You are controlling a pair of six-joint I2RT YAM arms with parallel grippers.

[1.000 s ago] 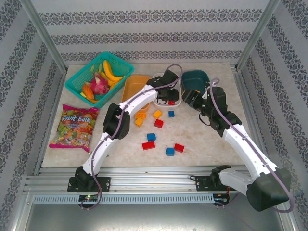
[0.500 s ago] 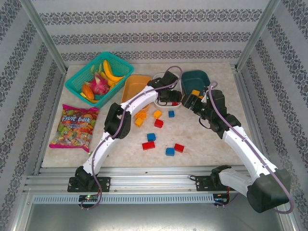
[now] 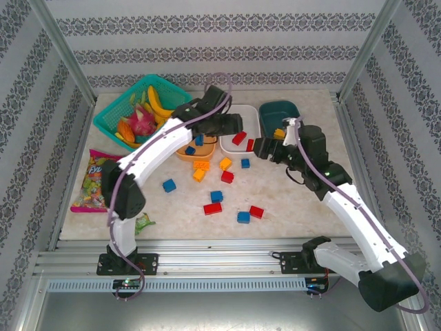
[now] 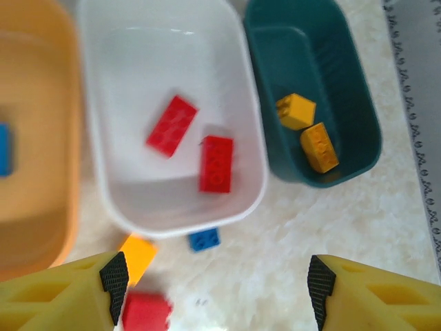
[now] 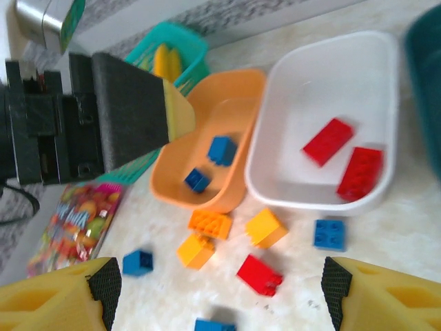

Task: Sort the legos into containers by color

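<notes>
Left arm (image 3: 148, 155) arches far forward, left gripper (image 4: 217, 279) spread wide, empty, above the white tub (image 4: 131, 83) holding two red legos (image 4: 216, 163). Right arm (image 3: 351, 207) reaches forward-left; right gripper (image 5: 220, 286) gapes empty, loose legos (image 5: 266, 228) just ahead of its fingers.

Left arm (image 3: 158, 141) crosses above the orange tub (image 5: 231, 114). Loose bricks (image 3: 212, 208) clutter mid-table. Bare table (image 3: 296, 214) right of them is passable.

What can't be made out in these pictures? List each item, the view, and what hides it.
- Orange tub, top view: the left arm covers most of it.
- Teal tub, right wrist view: cut off by the right edge.
- Red brick, left wrist view: blurred, at the bottom edge.
- Candy bag, top view: partly under the arm.
</notes>
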